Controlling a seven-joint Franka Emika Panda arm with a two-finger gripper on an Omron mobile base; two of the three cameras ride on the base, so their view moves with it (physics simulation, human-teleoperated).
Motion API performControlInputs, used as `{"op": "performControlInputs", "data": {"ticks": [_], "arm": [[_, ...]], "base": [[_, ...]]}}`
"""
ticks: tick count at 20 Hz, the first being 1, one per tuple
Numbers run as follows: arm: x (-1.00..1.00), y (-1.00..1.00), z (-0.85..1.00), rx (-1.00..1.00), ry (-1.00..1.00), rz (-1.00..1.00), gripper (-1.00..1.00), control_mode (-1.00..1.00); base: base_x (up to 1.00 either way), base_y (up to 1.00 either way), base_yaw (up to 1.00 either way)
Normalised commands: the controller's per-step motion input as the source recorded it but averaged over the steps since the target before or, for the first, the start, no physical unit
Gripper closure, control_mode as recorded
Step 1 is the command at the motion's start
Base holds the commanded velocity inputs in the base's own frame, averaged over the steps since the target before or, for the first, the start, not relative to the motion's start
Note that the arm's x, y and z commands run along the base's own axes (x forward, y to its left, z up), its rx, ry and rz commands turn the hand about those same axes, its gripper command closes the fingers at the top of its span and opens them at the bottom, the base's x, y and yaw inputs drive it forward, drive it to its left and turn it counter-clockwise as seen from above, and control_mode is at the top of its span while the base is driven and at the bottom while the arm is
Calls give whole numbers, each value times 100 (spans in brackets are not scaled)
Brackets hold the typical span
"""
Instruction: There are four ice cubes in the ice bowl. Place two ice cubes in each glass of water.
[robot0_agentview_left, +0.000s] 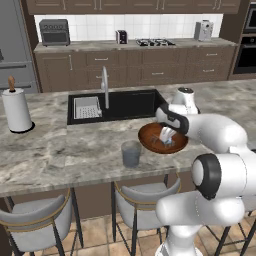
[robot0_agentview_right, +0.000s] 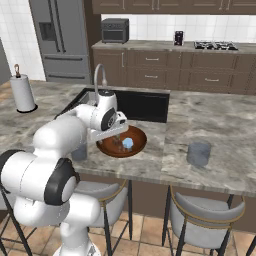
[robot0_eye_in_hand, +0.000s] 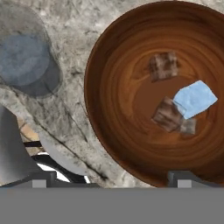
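My gripper (robot0_agentview_left: 167, 136), jaws wide and empty, hovers over the round reddish-brown wooden bowl (robot0_eye_in_hand: 118, 109). Next: descend onto the pale blue ice cube (robot0_eye_in_hand: 194, 98) and close.

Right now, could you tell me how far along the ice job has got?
Nothing looks delivered yet: four ice cubes lie in the ice bowl, and no cube is visible in the left glass or the right glass. The gripper hangs open over the bowl. All four cubes remain to be moved.
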Motion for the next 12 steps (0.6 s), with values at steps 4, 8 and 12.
{"op": "performControlInputs", "data": {"ticks": [4,8,12], "arm": [[23,1,-19,0,-4,1,-100,-100],[29,1,-16,0,-5,1,-100,-100],[29,2,-17,0,-3,2,-100,-100]], "base": [[0,0,0],[0,0,0],[0,0,0]]}}
